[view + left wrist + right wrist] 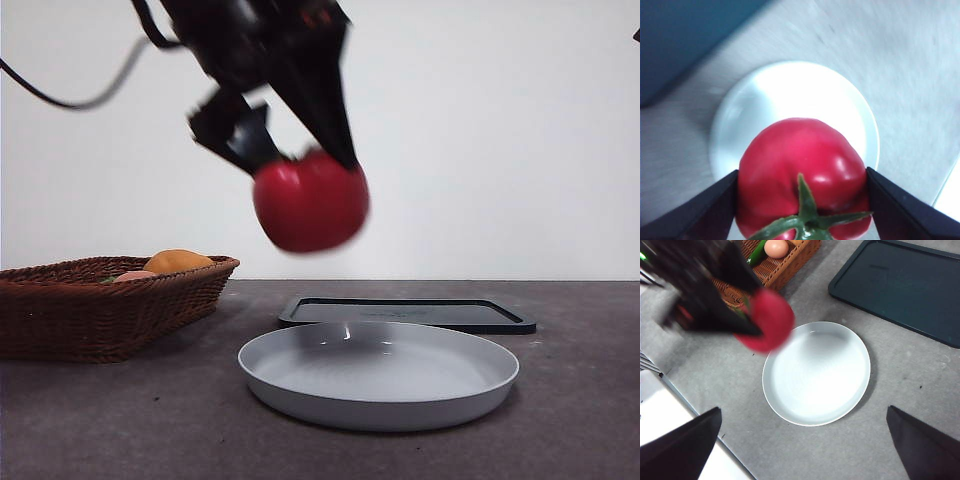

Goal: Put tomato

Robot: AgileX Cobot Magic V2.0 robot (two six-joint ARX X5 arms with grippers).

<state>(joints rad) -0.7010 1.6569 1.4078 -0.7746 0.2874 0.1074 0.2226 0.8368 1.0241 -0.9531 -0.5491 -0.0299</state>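
Tomato (800,170): clamped in left gripper (300,150), airborne above plate (378,372); lower onto plate centre before release; right gripper (800,450) spread, idle

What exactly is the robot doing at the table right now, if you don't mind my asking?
The left gripper holds the tomato between its fingers in mid-air, above the grey plate and not yet on it. The right gripper hangs open, higher up, holding nothing. To one side stands a wicker basket with an orange fruit and a pinkish one in it, and a dark tray lies behind the plate.
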